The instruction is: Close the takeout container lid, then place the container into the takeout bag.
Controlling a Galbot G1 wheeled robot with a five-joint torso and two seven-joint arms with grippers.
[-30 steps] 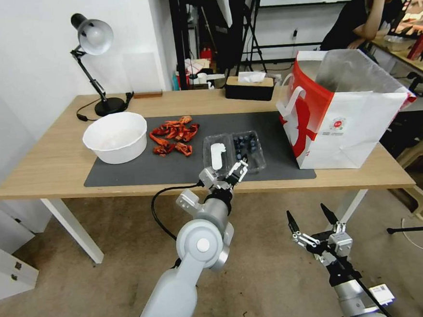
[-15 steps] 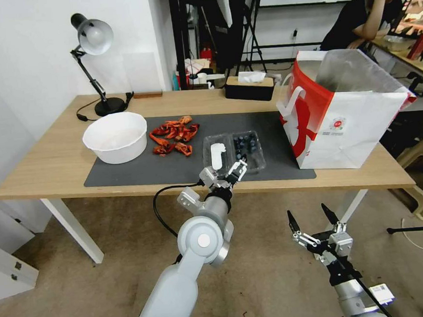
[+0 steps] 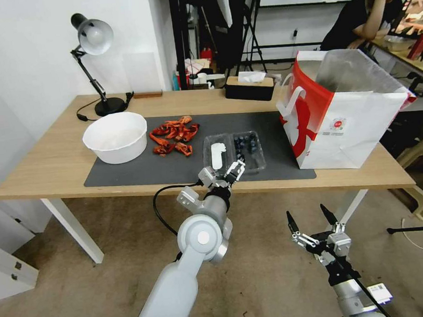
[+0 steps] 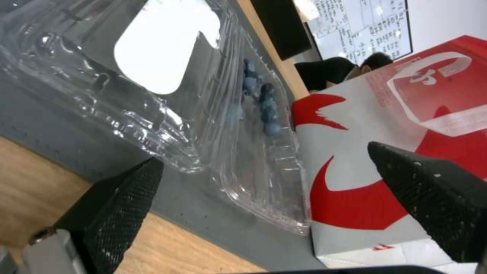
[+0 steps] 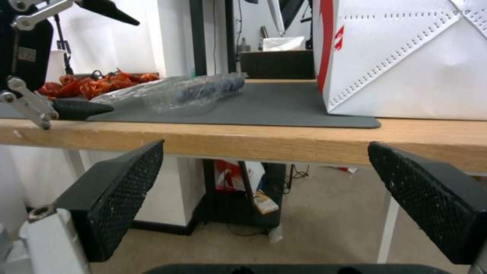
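Two clear halves lie flat and side by side on the grey mat [image 3: 173,166]: the takeout container [image 3: 234,151] is open, its lid [image 3: 216,154] with the white oblong sticker on the robot's left and the berry tray on the right, near the front edge of the desk [image 3: 52,165]. The takeout bag [image 3: 348,115] stands upright just beside it on the right, mouth open, apparently apart from the tray.

The left pincer [image 3: 224,173] hovers at the container's near edge with its fingers spread; in the left wrist view the lid's corner [image 4: 167,76] sits between and just beyond the two black pads [image 4: 124,198], not yet touched as far as this close angle lets me judge. The right pincer [image 3: 308,218] hangs low in front of the desk, below its top, fingers also spread and empty.

Judging by its look, the box is thin-walled plastic: very light, springy, slick, and easily dented. Too hard a squeeze would probably buckle the wall or pop the halves apart, and the loose blueberries would roll out if the tray tips while open. The lid's free rim, away from the hinge, looks the sensible place to catch and fold it over. Once snapped shut, the box is probably best pinched across the short sides at the stiffer rim flange, kept level, with light force. The bag is soft paper and may shift if bumped.
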